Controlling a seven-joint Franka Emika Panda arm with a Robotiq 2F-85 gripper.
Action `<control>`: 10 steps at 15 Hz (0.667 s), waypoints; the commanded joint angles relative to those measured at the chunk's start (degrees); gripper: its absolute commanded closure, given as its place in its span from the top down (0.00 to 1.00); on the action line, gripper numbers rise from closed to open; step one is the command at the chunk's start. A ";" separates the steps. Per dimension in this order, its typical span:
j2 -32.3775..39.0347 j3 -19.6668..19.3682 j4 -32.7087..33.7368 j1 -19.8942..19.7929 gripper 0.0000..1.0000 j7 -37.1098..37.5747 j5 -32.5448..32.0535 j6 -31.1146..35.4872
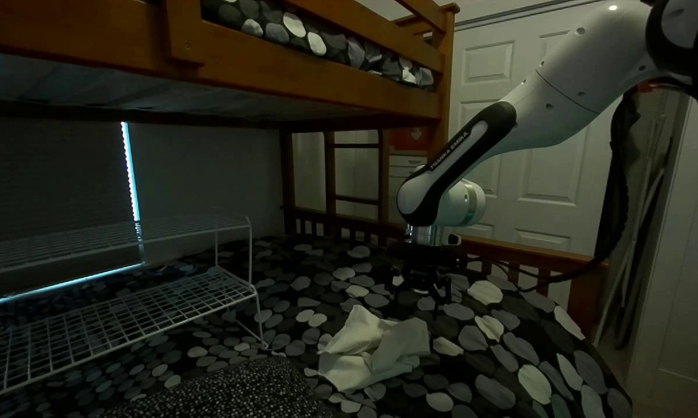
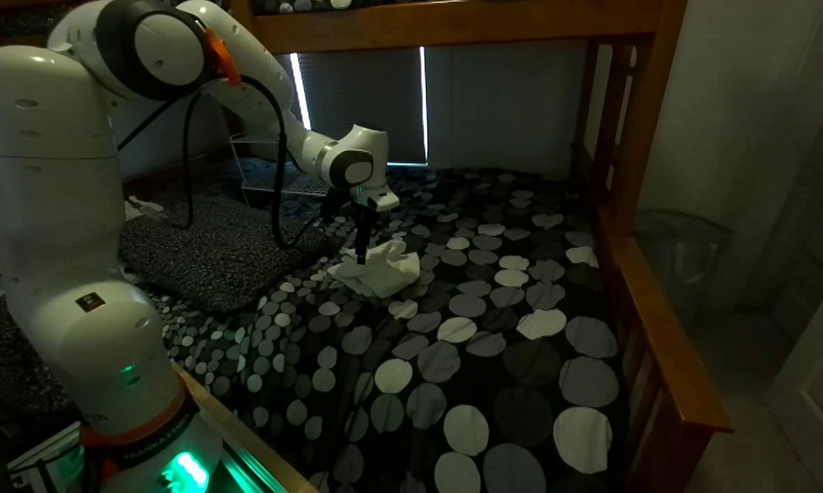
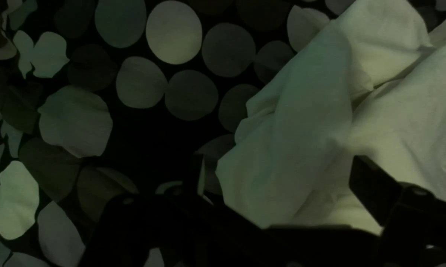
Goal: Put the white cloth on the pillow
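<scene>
The grasping step is judged to be in hand, with the claw [image 3: 279, 170] spread wide, nothing held and the cloth [image 1: 378, 351] crumpled on the bed [image 1: 500, 354] near the pillow [image 1: 227, 392]; next, the claw should be lowered astride the cloth and closed.

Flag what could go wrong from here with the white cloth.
In the wrist view the jaws stand open, one over the white cloth, the other apparently over the bedding beside it, so closing might pinch bedding too. The cloth lies crumpled, so the grip could catch one fold and leave the rest trailing. A wire rack stands near the speckled pillow and might get bumped.
</scene>
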 commanded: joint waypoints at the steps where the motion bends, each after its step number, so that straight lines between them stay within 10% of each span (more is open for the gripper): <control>1: -0.01 -1.01 0.11 0.96 1.00 -0.21 0.30 -0.20; 10: 15.34 0.31 11.07 0.13 1.00 -9.95 6.69 4.40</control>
